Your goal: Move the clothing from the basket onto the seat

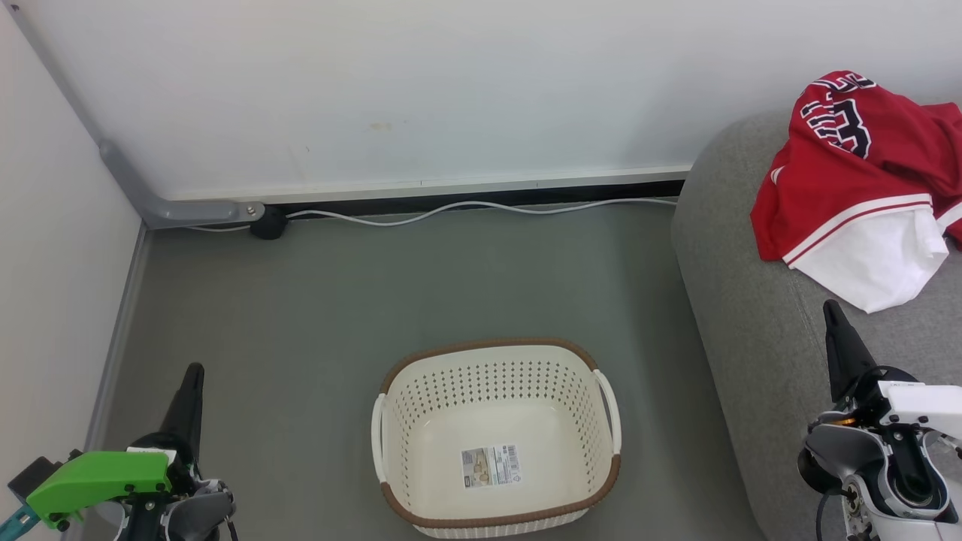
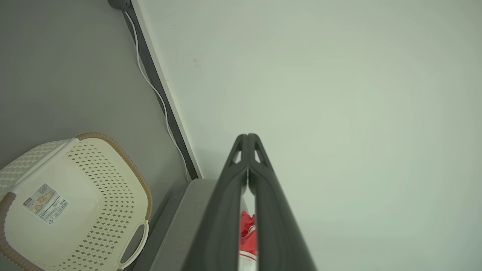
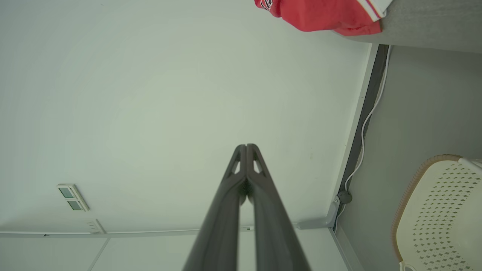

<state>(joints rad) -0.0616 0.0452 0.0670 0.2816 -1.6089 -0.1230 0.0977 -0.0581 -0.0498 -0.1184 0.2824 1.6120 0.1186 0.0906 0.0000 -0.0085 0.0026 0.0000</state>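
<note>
Two claws, the left gripper (image 1: 195, 371) and the right gripper (image 1: 831, 309), are held clenched on nothing as the clothing (image 1: 864, 173) is seen heaped on the seat (image 1: 740, 285), at its rounded end and close to the edge that meets the wall (image 1: 451, 90). The basket (image 1: 481, 346) is set on the floor (image 1: 301, 300) between the two arms, beside the seat's left side, and no garment is found in it; a barcode sticker (image 1: 490, 466) is bared on its bottom. The right gripper is poised over the seat's front part, its closed fingers pointed toward the heap, whose white fabric part is turned toward the fingertips, near them but apart. The heap's long axis is run from the wall-side edge toward the seat's front, roughly in line with that gripper. The left gripper is parked well apart, over the floor on the basket's far side, so the right arm is judged much the nearer should any straightening be wanted. The transfer itself is judged complete, with nothing to be lifted from the basket.
</note>
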